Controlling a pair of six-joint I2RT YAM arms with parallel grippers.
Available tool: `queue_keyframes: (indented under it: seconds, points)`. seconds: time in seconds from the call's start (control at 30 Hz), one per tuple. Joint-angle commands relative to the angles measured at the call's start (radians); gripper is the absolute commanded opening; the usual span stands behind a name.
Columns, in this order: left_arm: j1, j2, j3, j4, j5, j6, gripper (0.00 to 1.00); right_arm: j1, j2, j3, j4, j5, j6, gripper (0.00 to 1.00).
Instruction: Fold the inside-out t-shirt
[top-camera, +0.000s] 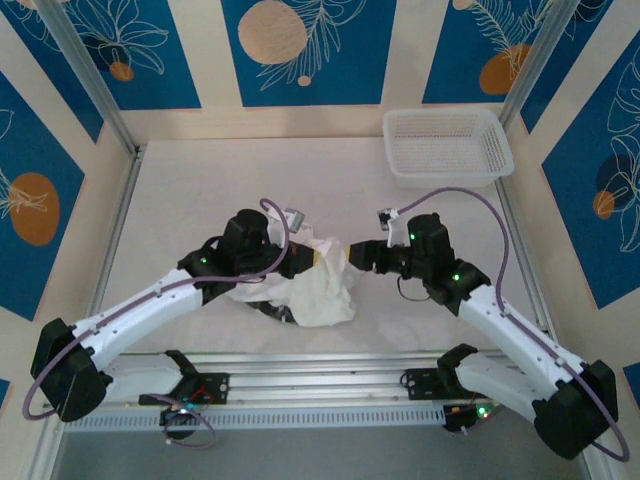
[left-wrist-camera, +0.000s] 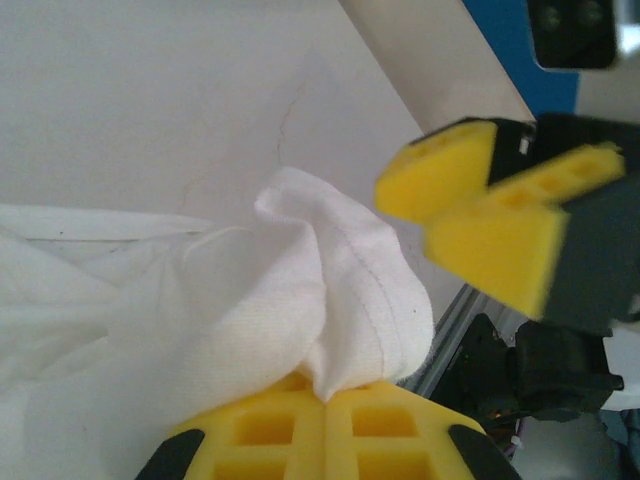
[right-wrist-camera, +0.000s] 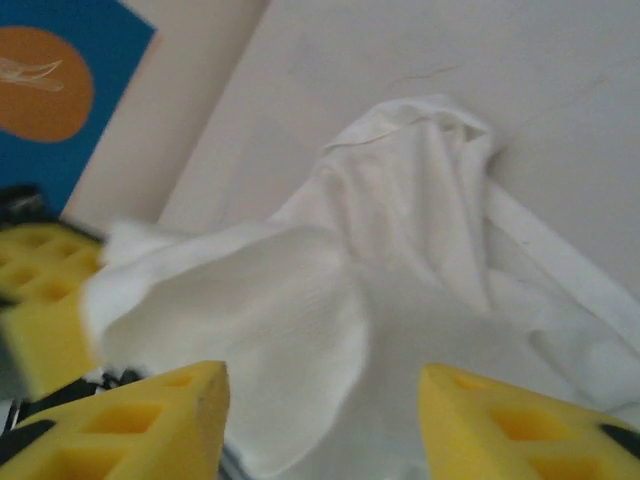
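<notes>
The left tool (left-wrist-camera: 325, 405) pinches the t-shirt (left-wrist-camera: 330, 290), the right tool (right-wrist-camera: 322, 400) spread.

1. Reaches left arm (top-camera: 150, 300) inward from its base at the near edge.
2. Pinches t-shirt (left-wrist-camera: 330, 300) in left end effector (left-wrist-camera: 325, 400), pads pressed together.
3. Reaches right arm (top-camera: 510, 325) inward likewise.
4. Holds right end effector (right-wrist-camera: 320, 400) with fingers parted, facing the left one, tips near.

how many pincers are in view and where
2. The left pincer is shut on a fold of the t-shirt at mid-table; the right pincer stands open just right of it, facing the left one.
</notes>
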Motion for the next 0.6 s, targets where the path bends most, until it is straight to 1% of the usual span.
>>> queue_keyframes:
  seconds: [0.0,0.1,0.17,0.23,0.27,0.3,0.33,0.4,0.43,0.47,0.57]
  points:
    - [0.01,0.012,0.03,0.004,0.026,0.013,0.0,0.067,-0.036,-0.081,0.116,-0.015,0.169,0.59]
    - [0.01,0.012,0.034,0.0,0.019,0.008,0.0,0.138,-0.033,-0.128,0.156,0.064,0.219,0.66]
    - [0.011,0.009,0.037,-0.004,0.012,0.005,0.0,0.181,-0.01,-0.149,0.176,0.105,0.237,0.67]
    - [0.011,0.008,0.042,-0.006,0.016,0.007,0.0,0.207,0.026,-0.148,0.131,0.189,0.28,0.66]
    - [0.011,0.006,0.045,-0.01,0.015,0.008,0.0,0.208,0.04,-0.142,0.087,0.249,0.319,0.63]
    - [0.011,0.002,0.047,-0.015,0.011,0.011,0.0,0.205,0.056,-0.135,0.031,0.312,0.365,0.52]
    - [0.011,0.0,0.047,-0.02,0.004,0.013,0.0,0.196,0.065,-0.134,0.011,0.335,0.381,0.38]
    - [0.012,-0.006,0.051,-0.042,-0.012,0.028,0.0,0.187,0.064,-0.149,0.014,0.341,0.395,0.23]
    - [0.011,-0.009,0.056,-0.061,-0.023,0.04,0.0,0.18,0.056,-0.157,0.014,0.34,0.398,0.17]
    - [0.013,-0.013,0.06,-0.081,-0.033,0.05,0.0,0.175,0.048,-0.164,0.006,0.341,0.397,0.14]
    - [0.021,-0.024,0.07,-0.122,-0.059,0.072,0.0,0.149,0.013,-0.185,-0.071,0.349,0.388,0.06]
